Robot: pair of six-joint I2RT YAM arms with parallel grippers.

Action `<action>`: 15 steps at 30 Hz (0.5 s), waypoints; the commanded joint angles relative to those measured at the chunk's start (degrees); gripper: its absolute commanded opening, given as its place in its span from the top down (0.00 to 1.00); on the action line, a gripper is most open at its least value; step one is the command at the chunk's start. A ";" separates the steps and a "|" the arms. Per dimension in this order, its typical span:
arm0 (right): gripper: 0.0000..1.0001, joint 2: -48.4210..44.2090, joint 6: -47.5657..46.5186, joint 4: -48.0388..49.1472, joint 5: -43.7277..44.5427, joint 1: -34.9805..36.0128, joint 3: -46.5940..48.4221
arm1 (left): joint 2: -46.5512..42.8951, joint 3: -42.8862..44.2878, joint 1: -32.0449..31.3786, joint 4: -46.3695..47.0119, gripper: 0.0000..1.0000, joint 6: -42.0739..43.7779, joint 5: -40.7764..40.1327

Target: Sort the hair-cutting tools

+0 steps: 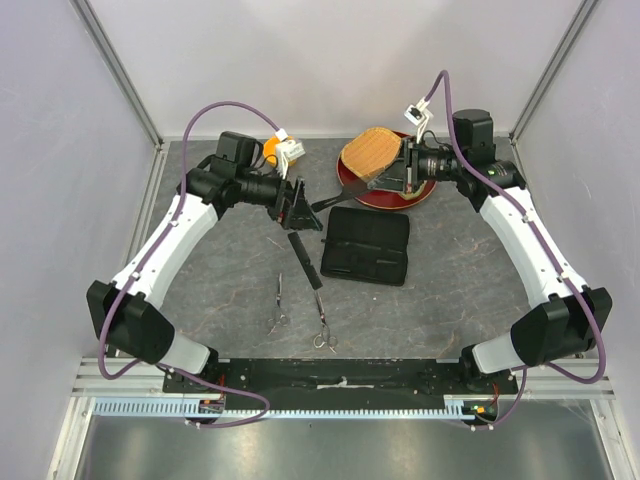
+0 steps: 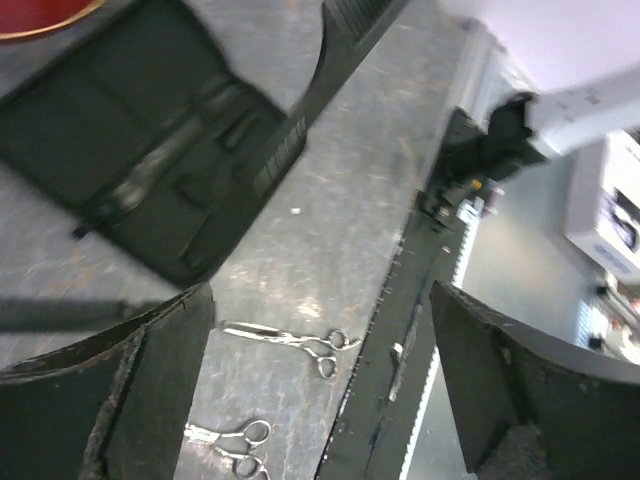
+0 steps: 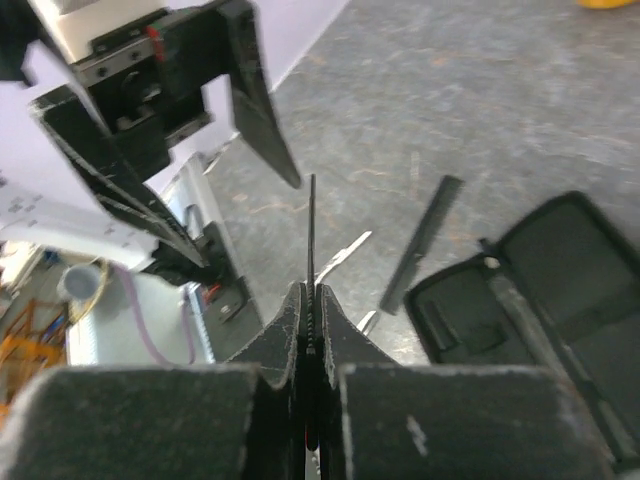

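My right gripper [image 1: 405, 180] is shut on the black handled comb [image 1: 340, 200] and holds it in the air, pointing toward my left gripper [image 1: 297, 205]. In the right wrist view the comb [image 3: 311, 230] shows edge-on between the shut jaws [image 3: 311, 300], its tip just beside one left fingertip [image 3: 285, 165]. My left gripper [image 2: 320, 400] is open and empty. The long straight black comb [image 1: 303, 258] lies on the table. Two silver scissors [image 1: 278, 305] [image 1: 322, 325] lie nearer the front; both show in the left wrist view [image 2: 290, 340] [image 2: 230, 440].
An open black zip case [image 1: 365, 245] lies right of the straight comb. A red plate [image 1: 420, 195] with a tan woven tray stands at the back, under my right wrist. An orange object [image 1: 270, 150] sits at the back left. The black base rail [image 1: 340, 375] runs along the front edge.
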 commanded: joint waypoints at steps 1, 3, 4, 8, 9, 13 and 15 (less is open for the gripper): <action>1.00 -0.16 1.42 -1.64 12.87 -1.21 -0.53 | -3.43 0.77 1.36 6.13 0.00 -6.05 -21.40; 1.00 0.36 2.13 -5.15 21.22 -1.65 -1.66 | -4.74 -0.99 2.94 8.34 0.00 -8.77 -26.08; 1.00 0.45 2.57 -5.95 23.51 -1.91 -2.54 | -5.01 -1.69 3.38 10.70 0.00 -9.83 -27.13; 1.00 -1.64 5.81 -6.23 32.39 -3.32 -11.39 | -3.88 -4.95 4.09 15.11 0.02 -16.06 -29.34; 1.00 -2.35 6.35 -5.18 35.10 -4.19 -12.99 | -2.04 -5.13 4.01 15.73 0.04 -17.21 -28.73; 1.00 -6.75 8.28 -1.84 40.22 -6.22 -19.94 | 3.49 -7.23 4.00 20.03 0.14 -23.36 -23.99; 1.00 -8.86 9.07 -0.52 42.07 -7.97 -23.46 | 5.79 -8.99 3.74 23.10 0.16 -26.61 -23.10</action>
